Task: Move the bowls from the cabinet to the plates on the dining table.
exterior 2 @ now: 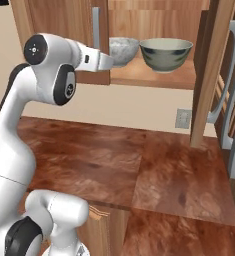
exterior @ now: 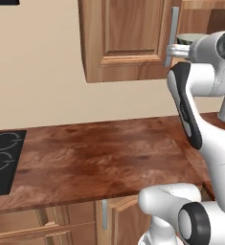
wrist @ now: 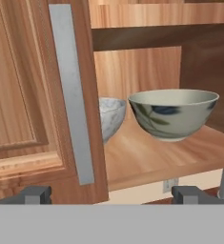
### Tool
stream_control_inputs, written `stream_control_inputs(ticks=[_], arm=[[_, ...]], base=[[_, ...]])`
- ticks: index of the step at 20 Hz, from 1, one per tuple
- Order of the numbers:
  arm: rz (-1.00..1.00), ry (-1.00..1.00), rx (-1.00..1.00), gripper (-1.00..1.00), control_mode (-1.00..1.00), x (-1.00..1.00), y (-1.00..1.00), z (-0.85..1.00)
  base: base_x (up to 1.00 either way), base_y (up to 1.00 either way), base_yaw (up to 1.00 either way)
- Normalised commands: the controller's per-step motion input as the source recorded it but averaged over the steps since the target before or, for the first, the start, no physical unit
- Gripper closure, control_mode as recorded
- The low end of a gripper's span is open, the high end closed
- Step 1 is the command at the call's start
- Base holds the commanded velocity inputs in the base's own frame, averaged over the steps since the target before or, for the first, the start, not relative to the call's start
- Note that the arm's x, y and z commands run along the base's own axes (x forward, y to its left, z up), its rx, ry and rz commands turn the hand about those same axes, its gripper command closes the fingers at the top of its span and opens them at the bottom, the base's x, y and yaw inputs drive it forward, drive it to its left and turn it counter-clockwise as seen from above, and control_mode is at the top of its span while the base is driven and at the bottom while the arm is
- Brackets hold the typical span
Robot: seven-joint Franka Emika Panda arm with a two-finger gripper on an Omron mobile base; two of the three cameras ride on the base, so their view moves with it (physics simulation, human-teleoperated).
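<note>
From the left base view, the white arm is rising at the right and reaching up toward the cabinet [exterior: 128, 38], the wall-hung wooden one with the raised-panel door. The hand is sitting right at the long grey bar handle [exterior: 172, 36], on the door's right edge. A sliver of the grey-green bowl [exterior: 190, 38] is peeking out just right of that handle. Below the cabinet, the reddish wood counter [exterior: 99, 158] is stretching out, with a black stovetop [exterior: 4, 160] at its left end.

Over to the right base view: the cabinet is standing open on its right side, and both bowls are sitting on its shelf [exterior 2: 154, 75]. The pale speckled bowl [exterior 2: 123, 50] is nearer the closed door, the grey-green bowl just right of it, close together. The gripper [exterior 2: 108, 61] is pointing in at the shelf, just beside the speckled bowl.

Now the hand view: the two dark fingertips [wrist: 35, 194] are standing far apart, the claw spread wide and holding nothing. The handle is running straight up the closed door, the speckled bowl half hidden behind that door, the grey-green bowl upright right of it.
</note>
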Motion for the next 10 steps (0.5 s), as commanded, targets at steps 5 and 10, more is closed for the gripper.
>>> stream_control_inputs(ticks=[5, 10], arm=[[0.00, 0.00, 0.00, -1.00, -1.00, 0.00, 0.06, 0.00], [0.03, 0.00, 0.00, -1.00, -1.00, 0.04, 0.16, 0.00]], base=[[0.00, 0.00, 0.00], [0.00, 0.00, 0.00]])
